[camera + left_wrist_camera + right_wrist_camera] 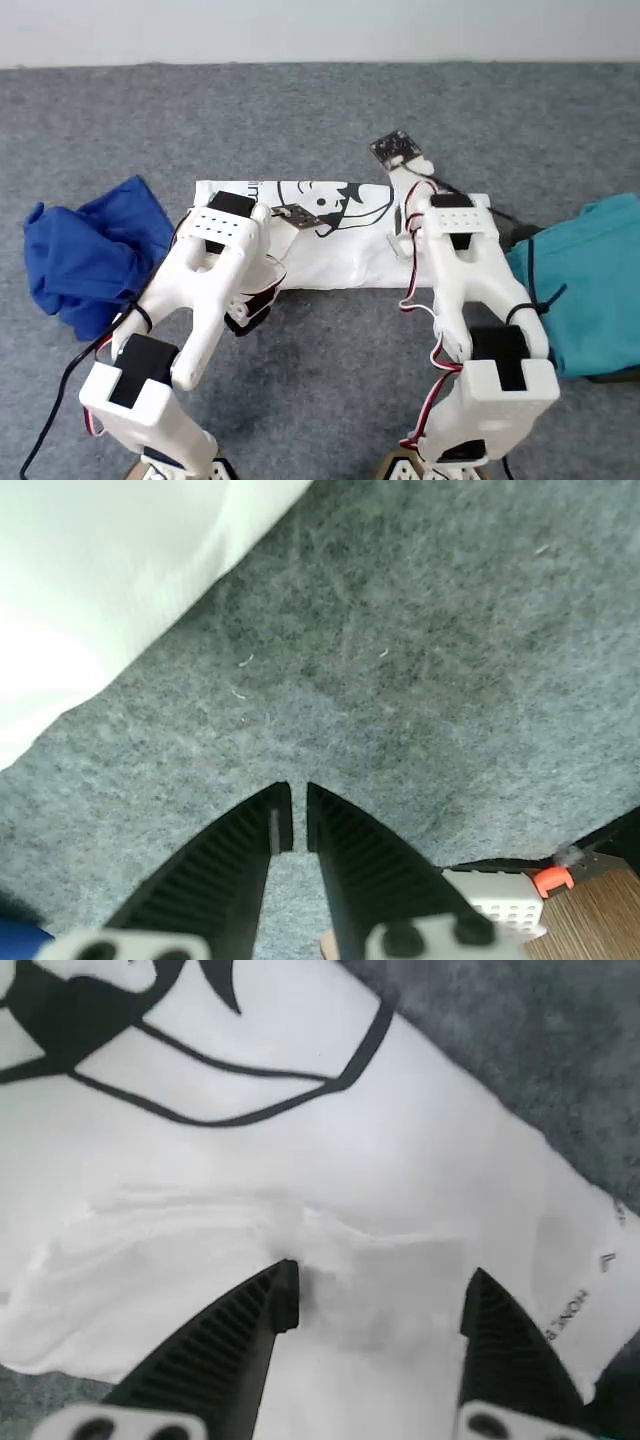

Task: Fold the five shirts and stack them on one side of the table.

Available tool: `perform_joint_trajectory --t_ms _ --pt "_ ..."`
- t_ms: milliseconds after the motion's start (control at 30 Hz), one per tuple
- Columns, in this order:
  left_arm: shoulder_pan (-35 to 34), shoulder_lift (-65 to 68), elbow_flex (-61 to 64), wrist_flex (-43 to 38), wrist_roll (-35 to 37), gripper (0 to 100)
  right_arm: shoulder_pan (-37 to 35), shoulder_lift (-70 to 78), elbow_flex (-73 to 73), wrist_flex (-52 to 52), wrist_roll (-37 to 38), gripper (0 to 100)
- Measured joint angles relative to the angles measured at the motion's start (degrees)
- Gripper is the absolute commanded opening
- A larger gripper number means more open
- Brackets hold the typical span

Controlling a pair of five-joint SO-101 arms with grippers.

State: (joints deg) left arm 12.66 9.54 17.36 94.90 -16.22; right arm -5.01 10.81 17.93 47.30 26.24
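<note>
Right hand hangs spread wide over the limp white printed shirt, left hand pinched together empty above grey felt worktop; light, floppy stuff, probably best grabbed by an edge.

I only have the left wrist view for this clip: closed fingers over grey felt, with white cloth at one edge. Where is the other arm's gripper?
Observer: The right gripper is open, with its fingertips down on the white shirt, on wrinkled cloth beside the black drawing.
Operator: How does that shirt lie?
Observer: In the high view it is a long flat band across the table, drawing side up.
Operator: Any other shirts?
Observer: Two. A crumpled blue shirt lies on the left arm's side and a teal shirt on the right arm's side.
</note>
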Motion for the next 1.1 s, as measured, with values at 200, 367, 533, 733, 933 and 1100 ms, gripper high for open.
perform_joint_trajectory --t_ms 200,367,533,733,933,1100 --pt "0.0 0.0 0.0 0.0 0.0 3 0.97 0.0 -6.15 4.4 0.0 32.2" --pt "0.0 0.0 0.0 0.0 0.0 3 2.73 0.0 -12.57 17.85 0.0 32.2" --pt "-2.55 0.0 -0.26 0.0 -0.26 6 4.84 0.0 -14.86 29.98 0.0 32.1" --pt "-18.29 0.0 -9.14 0.0 4.04 16 8.09 0.0 -15.03 34.64 0.0 32.1" --pt "-23.82 0.0 -10.46 -0.7 5.71 16 10.9 0.0 -12.92 33.85 0.0 32.1" --pt "-23.82 0.0 -10.37 -3.34 5.71 16 10.64 0.0 -11.34 31.12 0.0 32.1"
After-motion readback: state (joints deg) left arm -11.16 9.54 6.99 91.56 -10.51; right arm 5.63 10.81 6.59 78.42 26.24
